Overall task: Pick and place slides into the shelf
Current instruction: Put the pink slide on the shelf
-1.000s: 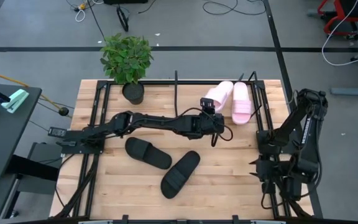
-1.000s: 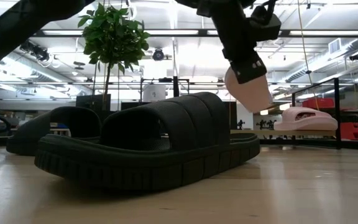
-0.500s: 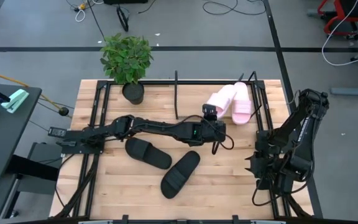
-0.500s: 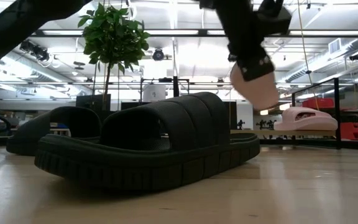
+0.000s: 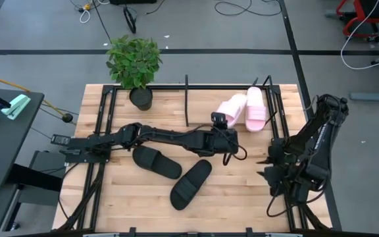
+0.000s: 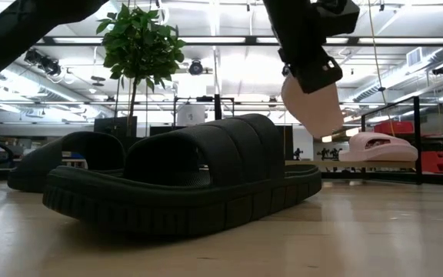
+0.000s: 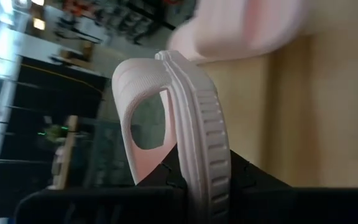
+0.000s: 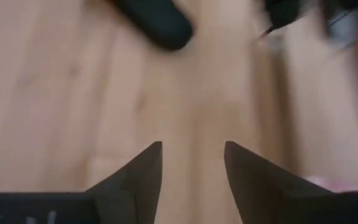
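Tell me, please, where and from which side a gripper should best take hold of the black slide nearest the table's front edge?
Grip the black slide across its sole edge at the heel end, coming from above. It lies flat and diagonal on the table, strap up, apart from the other black slide, so both sides look open. The right gripper, open and empty, seems the free one.

- The whole desk (image 5: pixel 156 191) is seen from straight above in the high view, with the left arm on the picture's left, the right arm on its right and floor all round.
- The low view is set at desk-top level, facing level across the boards into the room; a black slide (image 6: pixel 183 181) is seen very near and fills the middle.
- The left wrist view is aimed along the left gripper (image 7: pixel 197 174), very close to a pink slide (image 7: pixel 185 130).
- The right wrist view is aimed down at bare boards past the right gripper (image 8: pixel 191 168).
- The potted plant (image 5: pixel 134 62) and the pink slide are shared by the high and low views.
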